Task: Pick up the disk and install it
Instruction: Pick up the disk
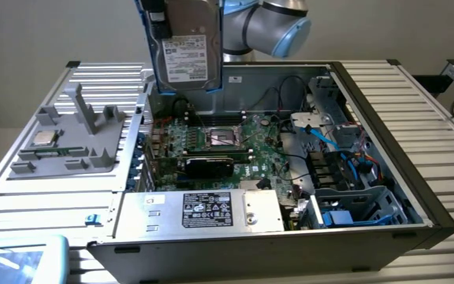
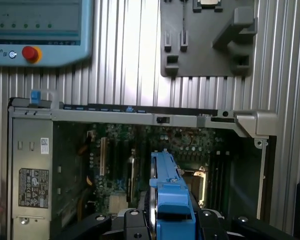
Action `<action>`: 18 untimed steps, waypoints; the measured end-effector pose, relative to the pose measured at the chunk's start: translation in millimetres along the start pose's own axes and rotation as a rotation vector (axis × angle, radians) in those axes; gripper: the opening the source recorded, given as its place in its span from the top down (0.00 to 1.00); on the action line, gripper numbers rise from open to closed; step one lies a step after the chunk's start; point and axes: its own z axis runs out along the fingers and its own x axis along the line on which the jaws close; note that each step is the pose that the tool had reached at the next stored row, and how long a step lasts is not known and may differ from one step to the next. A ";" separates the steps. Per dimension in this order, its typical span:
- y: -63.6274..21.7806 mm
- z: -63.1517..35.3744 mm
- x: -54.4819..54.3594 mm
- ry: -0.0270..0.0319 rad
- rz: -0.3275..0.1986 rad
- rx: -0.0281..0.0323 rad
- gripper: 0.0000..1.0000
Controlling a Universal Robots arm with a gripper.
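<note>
The disk, a silver-grey drive with a white label in a blue carrier bracket, hangs on edge in the air above the rear of the open computer case. My gripper holds it from above, at the top of the exterior view. In the wrist view the disk shows edge-on as a blue strip between my dark fingers, with my gripper shut on it. Below it lie the motherboard and the CPU socket.
A silver power supply with a black label fills the case's near side. A grey and blue drive cage and blue cables sit at the exterior view's right. A grey fixture holding a CPU chip lies on the slatted table; a teach pendant is nearby.
</note>
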 end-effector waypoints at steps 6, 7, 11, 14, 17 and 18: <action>-26.0 1.5 8.5 -0.0033 0.000 0.0001 0.63; -30.4 1.7 9.9 -0.0039 0.000 0.0001 0.63; -48.5 2.7 15.3 -0.0058 0.000 0.0002 0.63; -62.0 3.4 18.7 -0.0069 0.000 0.0002 0.63; -75.7 4.2 21.5 -0.0077 0.000 0.0003 0.63; -79.9 4.4 22.2 -0.0080 0.000 0.0003 0.63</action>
